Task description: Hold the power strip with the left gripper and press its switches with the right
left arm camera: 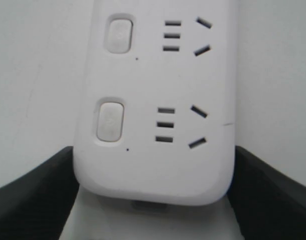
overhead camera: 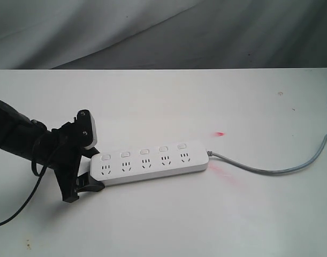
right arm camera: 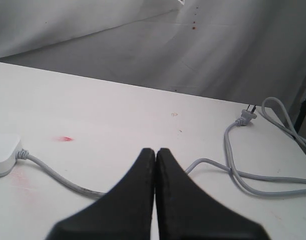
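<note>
Left arm: a stubby black arm is reaching in from the 9 o'clock edge of the exterior view, low over the white worktop [overhead camera: 163,225]
Left pincer: the left pincer [overhead camera: 91,170] is pinching the 9 o'clock end of the power strip [overhead camera: 152,163], with one black finger lying against each long side; in the left wrist view both fingers [left arm camera: 32,200] are touching the sides near the rounded end
Power strip: it is lying flat on the worktop, a little toward 8 o'clock of the middle, its length running from 9 to 3 o'clock with the 3 o'clock end tilting slightly toward 12
Switches: five switches [overhead camera: 144,152] are sitting in a row, each at 12 o'clock of its socket
Cord: the grey cord [overhead camera: 270,171] is leaving the strip's 3 o'clock end and trailing off toward the 3 o'clock edge
Red mark: a small red mark [overhead camera: 220,133] is showing on the worktop at 1 o'clock of the strip's cord end
Right pincer: the right pincer [right arm camera: 155,155] is showing only in its own wrist view, its two black fingers pressing together tip to tip, hanging over the worktop near the cord and well apart from the strip
Plug: the cord's plug [right arm camera: 247,116] is lying near the worktop's edge by the grey cloth
</note>
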Controlling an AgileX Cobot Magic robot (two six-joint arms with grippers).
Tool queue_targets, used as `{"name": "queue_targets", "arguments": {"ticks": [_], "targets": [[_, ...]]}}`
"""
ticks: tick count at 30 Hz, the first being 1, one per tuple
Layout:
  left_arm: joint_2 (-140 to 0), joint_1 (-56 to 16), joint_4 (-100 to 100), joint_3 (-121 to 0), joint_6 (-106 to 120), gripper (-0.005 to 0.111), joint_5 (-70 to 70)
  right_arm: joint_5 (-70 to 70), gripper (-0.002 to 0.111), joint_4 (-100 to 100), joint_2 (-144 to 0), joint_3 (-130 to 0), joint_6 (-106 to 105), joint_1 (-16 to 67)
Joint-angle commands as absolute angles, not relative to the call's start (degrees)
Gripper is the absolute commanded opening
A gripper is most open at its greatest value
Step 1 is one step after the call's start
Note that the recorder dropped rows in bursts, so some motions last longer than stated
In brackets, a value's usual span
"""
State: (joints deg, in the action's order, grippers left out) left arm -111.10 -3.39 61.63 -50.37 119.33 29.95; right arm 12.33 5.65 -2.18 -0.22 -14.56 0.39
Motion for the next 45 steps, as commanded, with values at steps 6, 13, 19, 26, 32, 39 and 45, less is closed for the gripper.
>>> {"name": "queue_targets", "arguments": {"ticks": [6, 13, 19, 26, 32, 39, 45], "targets": [[-111.5, -3.3, 60.9, -50.3, 120.0, 0.046, 28.3, 12.7, 0.0, 5.1, -1.8, 0.0, -14.5, 0.0], [-111.5, -3.3, 60.9, -50.3, 120.0, 0.049, 26.7, 12.7, 0.0, 5.1, -1.8, 0.0, -14.5, 0.0], [-111.5, -3.3, 60.9, -50.3, 120.0, 0.089, 25.3, 12.7, 0.0, 5.1, -1.8, 0.0, -14.5, 0.0], [-109.6, -3.3, 60.9, -50.3, 118.0, 0.105, 25.6, 12.7, 0.0, 5.1, -1.8, 0.0, -14.5, 0.0], [-100.3, -3.3, 60.9, -50.3, 111.8, 0.105, 25.7, 12.7, 0.0, 5.1, -1.8, 0.0, -14.5, 0.0], [-80.9, -3.3, 52.6, -50.3, 94.5, 0.105, 32.0, 12.7, 0.0, 5.1, -1.8, 0.0, -14.5, 0.0], [-60.8, -3.3, 33.8, -50.3, 66.4, 0.104, 40.4, 12.7, 0.0, 5.1, -1.8, 0.0, -14.5, 0.0]]}}
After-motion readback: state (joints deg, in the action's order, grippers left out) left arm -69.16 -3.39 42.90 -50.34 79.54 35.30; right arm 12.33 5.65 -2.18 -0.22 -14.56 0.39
